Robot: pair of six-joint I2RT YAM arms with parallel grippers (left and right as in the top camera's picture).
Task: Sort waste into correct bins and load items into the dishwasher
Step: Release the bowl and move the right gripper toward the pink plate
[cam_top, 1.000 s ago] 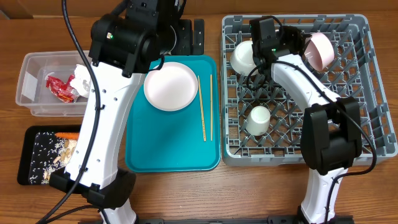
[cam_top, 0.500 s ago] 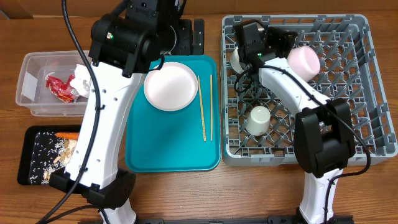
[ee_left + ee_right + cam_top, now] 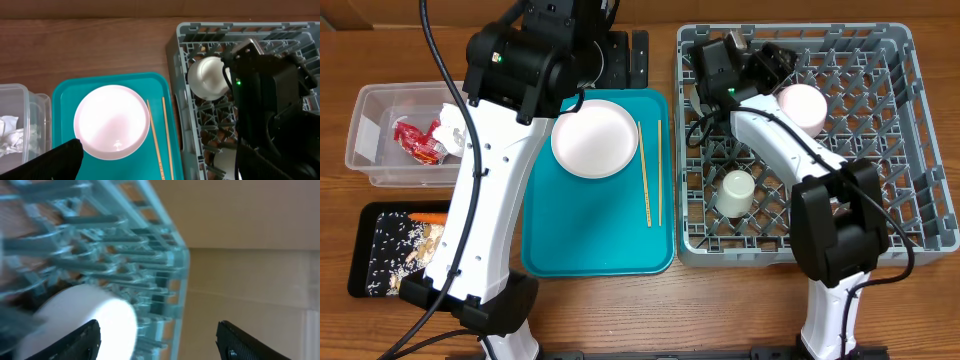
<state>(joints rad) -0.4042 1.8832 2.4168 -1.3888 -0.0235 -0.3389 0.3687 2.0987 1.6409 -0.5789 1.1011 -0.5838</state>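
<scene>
Rack (image 3: 125,265) blurred; clear tub (image 3: 30,100) cut off.

The bench (image 3: 380,40) is smooth brown wood. The dish rack (image 3: 920,130) is matt grey plastic. The teal tray (image 3: 580,225) is smooth plastic. The plate (image 3: 594,139) looks glossy. The chopsticks (image 3: 646,190) are plain wood. The tub (image 3: 365,150) is clear plastic. The red wrapper (image 3: 415,140) is shiny.
</scene>
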